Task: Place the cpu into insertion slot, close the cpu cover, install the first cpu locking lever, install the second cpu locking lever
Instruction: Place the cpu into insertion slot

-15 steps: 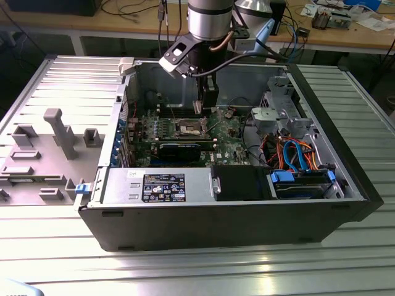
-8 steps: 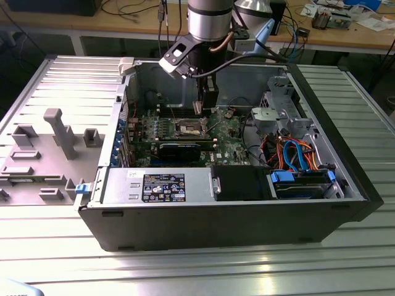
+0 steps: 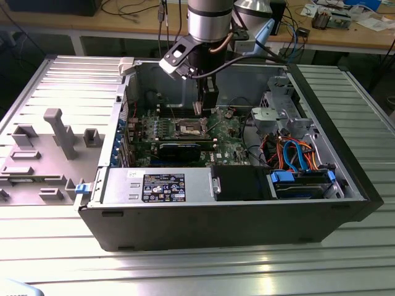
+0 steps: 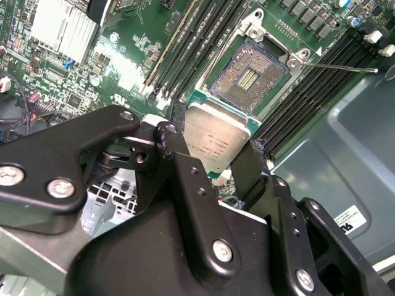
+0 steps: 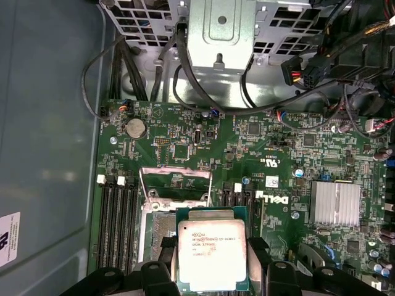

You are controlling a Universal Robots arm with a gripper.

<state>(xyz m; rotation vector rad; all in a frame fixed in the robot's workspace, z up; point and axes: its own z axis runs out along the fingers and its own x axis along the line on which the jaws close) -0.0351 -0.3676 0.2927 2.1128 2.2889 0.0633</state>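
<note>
1. Room lay open over the square, silver-rimmed insertion slot (image 4: 250, 77), flanked by long black memory slots (image 4: 315, 92), its thin silver cpu cover (image 5: 176, 171) raised.
2. We saw the black gripper (image 4: 213, 157) pinching the square grey-topped cpu (image 4: 216, 132) by opposite edges above that slot, metal face up.
3. We found the dark case walls (image 3: 234, 216) in the exterior view.

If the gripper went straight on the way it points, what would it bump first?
Probably the insertion slot, with the cpu that the gripper holds touching first; how far above it hangs is unclear.
</note>
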